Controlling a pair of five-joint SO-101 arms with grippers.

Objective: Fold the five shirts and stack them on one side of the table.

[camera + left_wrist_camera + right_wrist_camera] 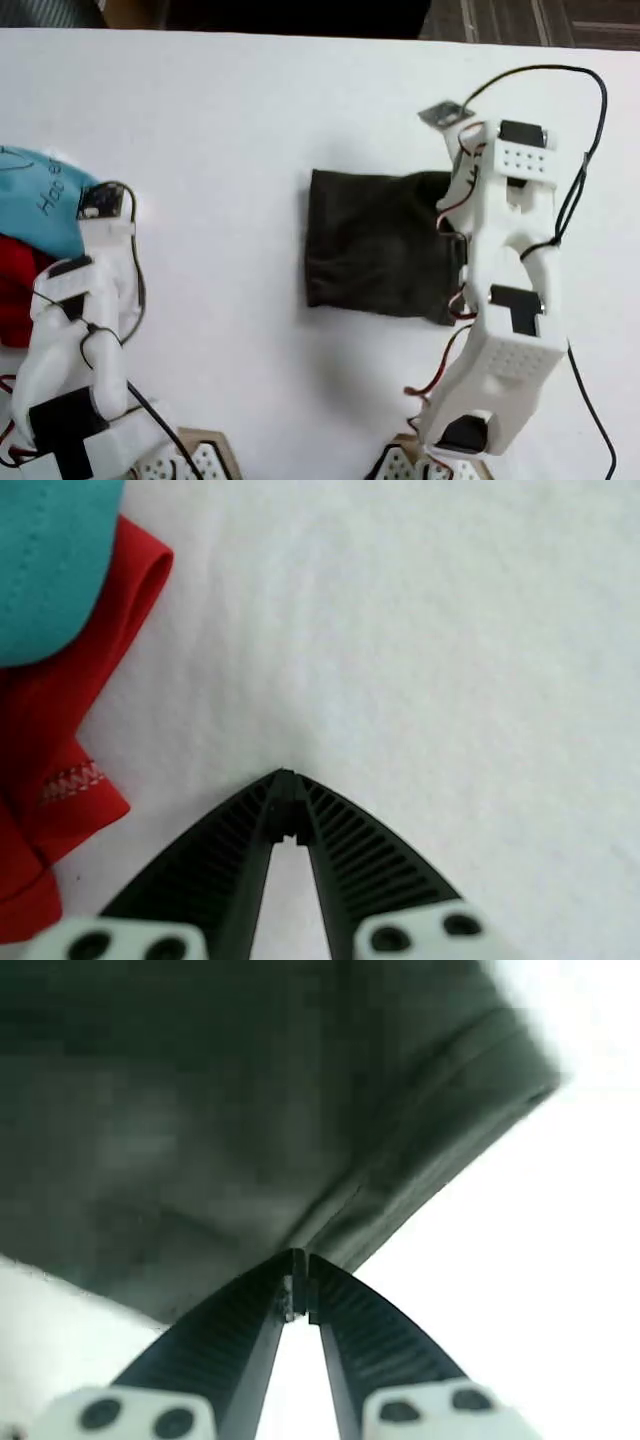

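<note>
Now my right pincer (pixel 297 1260) pinches the black shirt (pixel 375 245) at its 3 o'clock edge, mid-table (pixel 230 120). My left pincer (pixel 288 780) is pressed together on nothing, beside the blue shirt (pixel 40 200) with dark writing and the red shirt (pixel 15 290) at 9 o'clock.

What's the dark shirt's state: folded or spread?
Folded. The dark shirt lies as a compact rectangle with no sleeves sticking out.

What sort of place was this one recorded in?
Probably a lab or office room: two robot arms mounted at a white table, grey carpet tiles beyond its far edge, and a dark shirt on the table.
</note>
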